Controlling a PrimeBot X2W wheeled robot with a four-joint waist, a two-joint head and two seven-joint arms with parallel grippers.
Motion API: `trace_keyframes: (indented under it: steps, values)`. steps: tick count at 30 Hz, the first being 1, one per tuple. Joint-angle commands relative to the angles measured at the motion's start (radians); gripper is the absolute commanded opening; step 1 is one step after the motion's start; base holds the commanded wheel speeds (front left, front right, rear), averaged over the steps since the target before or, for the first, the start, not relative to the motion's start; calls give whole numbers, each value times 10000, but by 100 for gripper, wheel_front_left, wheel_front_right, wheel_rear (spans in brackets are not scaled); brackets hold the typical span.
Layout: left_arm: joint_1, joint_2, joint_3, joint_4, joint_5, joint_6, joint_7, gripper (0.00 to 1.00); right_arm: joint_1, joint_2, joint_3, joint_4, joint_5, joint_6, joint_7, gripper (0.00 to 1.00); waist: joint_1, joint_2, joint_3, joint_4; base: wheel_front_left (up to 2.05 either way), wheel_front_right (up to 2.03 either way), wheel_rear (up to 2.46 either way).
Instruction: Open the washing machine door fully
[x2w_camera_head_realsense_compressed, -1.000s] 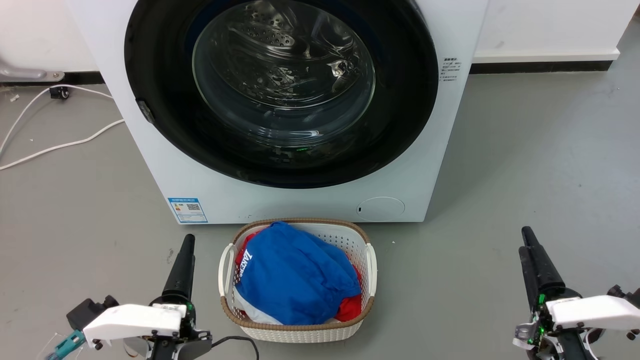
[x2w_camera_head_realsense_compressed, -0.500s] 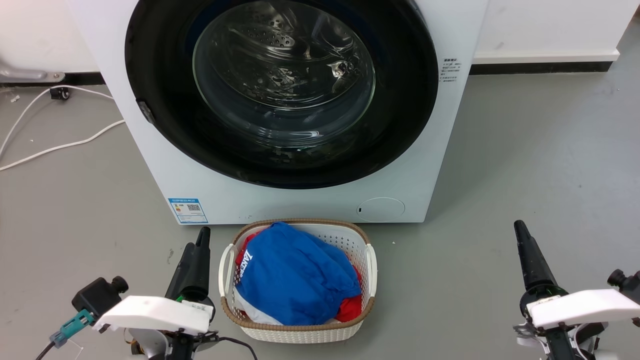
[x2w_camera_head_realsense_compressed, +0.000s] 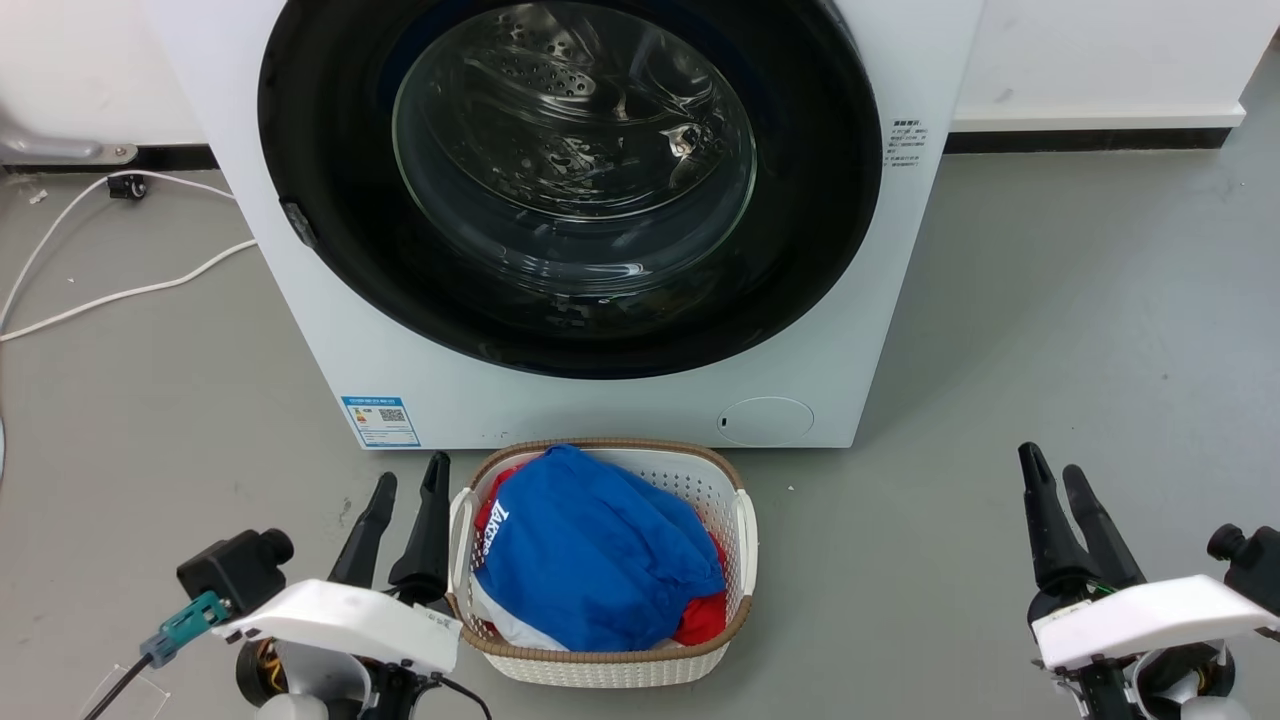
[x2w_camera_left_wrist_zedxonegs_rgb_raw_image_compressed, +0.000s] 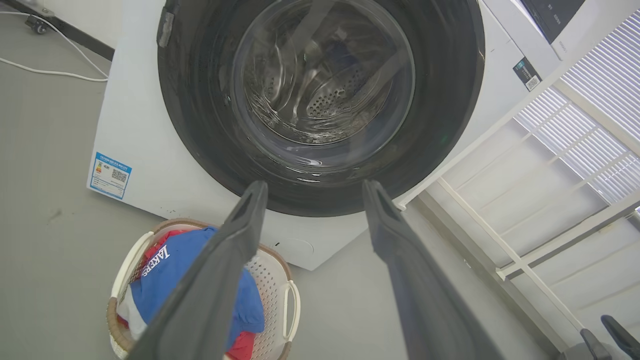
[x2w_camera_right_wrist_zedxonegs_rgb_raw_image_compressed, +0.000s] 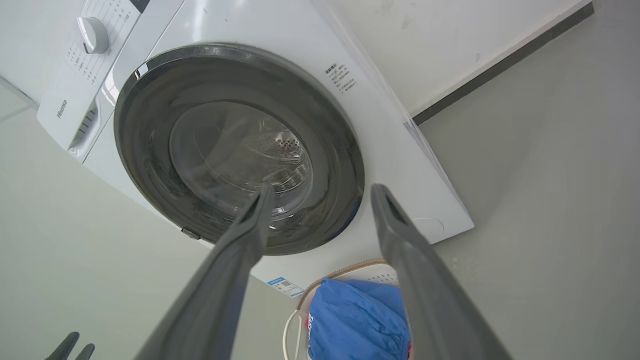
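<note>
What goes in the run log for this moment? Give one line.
washing machine door: shut | left gripper: open, in the air left of basket | right gripper: open, empty

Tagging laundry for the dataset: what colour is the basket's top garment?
Top garment: blue, white lettering. Head view shows it best.

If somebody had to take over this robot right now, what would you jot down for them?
Left gripper: open, empty, up in the air, left of the laundry basket.
Right gripper: open, empty, over the floor to the right.
Washing machine door: shut flush against the white machine, behind the basket.
Done: nothing yet; neither gripper touches the door.
Left: reach the door, pull it, swing it fully open.
</note>
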Motion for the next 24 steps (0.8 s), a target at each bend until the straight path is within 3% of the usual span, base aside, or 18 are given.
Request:
trace_keyframes:
  steps: [1,24]
  values:
    - [-272,112,-61,-179,273,59,-86,100,-48,-10,19,-199,-306,12,-75,100,0,0,1,1,0,0,0]
    - [-424,593,-964,65,2856,721,-753,100,269,5,-21,-814,-3662,17,-186,100,0,0,-11,-16,0,0,0]
